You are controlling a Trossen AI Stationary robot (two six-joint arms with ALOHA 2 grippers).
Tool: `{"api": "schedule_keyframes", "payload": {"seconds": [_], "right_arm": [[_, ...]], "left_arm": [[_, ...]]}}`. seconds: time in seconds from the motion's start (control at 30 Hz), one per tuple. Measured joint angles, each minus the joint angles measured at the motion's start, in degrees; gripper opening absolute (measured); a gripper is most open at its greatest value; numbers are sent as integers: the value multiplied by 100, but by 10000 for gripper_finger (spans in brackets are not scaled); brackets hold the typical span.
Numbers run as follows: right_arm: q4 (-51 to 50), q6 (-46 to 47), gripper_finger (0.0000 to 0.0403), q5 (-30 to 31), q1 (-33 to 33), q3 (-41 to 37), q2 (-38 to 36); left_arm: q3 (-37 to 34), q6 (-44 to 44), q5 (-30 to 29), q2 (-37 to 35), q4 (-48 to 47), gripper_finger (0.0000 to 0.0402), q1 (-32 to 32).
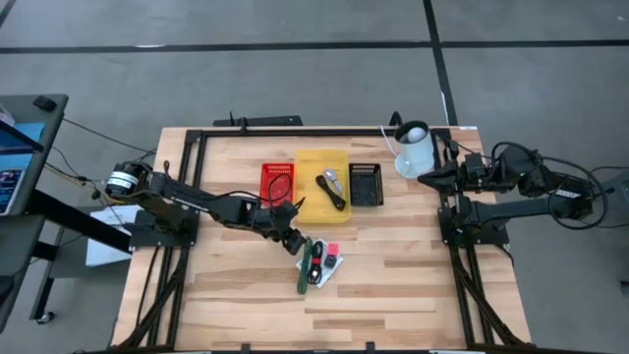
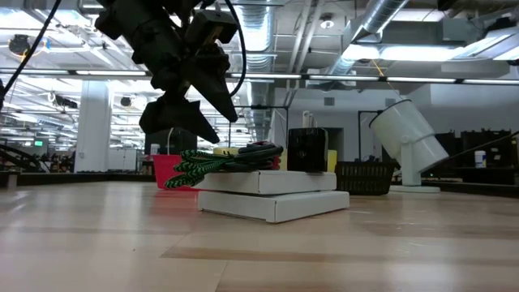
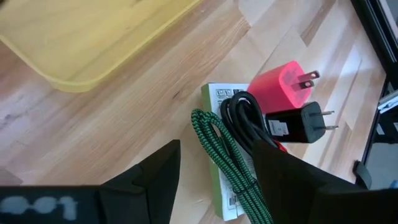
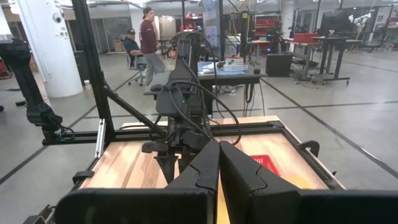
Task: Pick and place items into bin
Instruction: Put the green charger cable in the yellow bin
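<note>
Just beyond the spread, empty fingers of the left gripper [image 3: 214, 180] lies a small heap of items on the desk [image 1: 393, 285]: one green braided cable [image 3: 233, 165], one black cable coil [image 3: 245, 118], one pink-red plug adapter [image 3: 283, 84] and one black plug adapter [image 3: 295, 123], all resting on or against two stacked white boxes. The green cable runs straight into the gap between the fingers, so it looks like the next pick. I judge it light and floppy; gripped mid-length it will droop at both ends and may drag the black coil that touches it, so a hold on the bunched part is safer. The adapters look rigid and smooth, best pinched across their flat sides. Farther from the fingers stand three bins: one red [image 1: 277, 180], one yellow [image 1: 322, 179], one black [image 1: 367, 184], the yellow already holding two small items. The right gripper [image 4: 219, 163] waits well apart at the desk's edge, fingers pressed together, holding nothing.
</note>
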Motion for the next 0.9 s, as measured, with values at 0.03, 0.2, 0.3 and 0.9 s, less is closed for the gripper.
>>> {"api": "schedule_keyframes", "payload": {"seconds": [0.03, 0.2, 0.3, 0.9], "right_arm": [[0, 0, 8, -1, 0, 2, 0], [0, 0, 8, -2, -1, 1, 0], [0, 0, 8, 0, -1, -1, -2], [4, 1, 8, -5, 2, 2, 18]], "left_arm": [[0, 1, -1, 0, 0, 190, -6], [7, -1, -146, 105, 92, 190, -75], [17, -12, -128, 269, 324, 190, -123], [-11, -105, 755, 1122, 1225, 190, -92]]}}
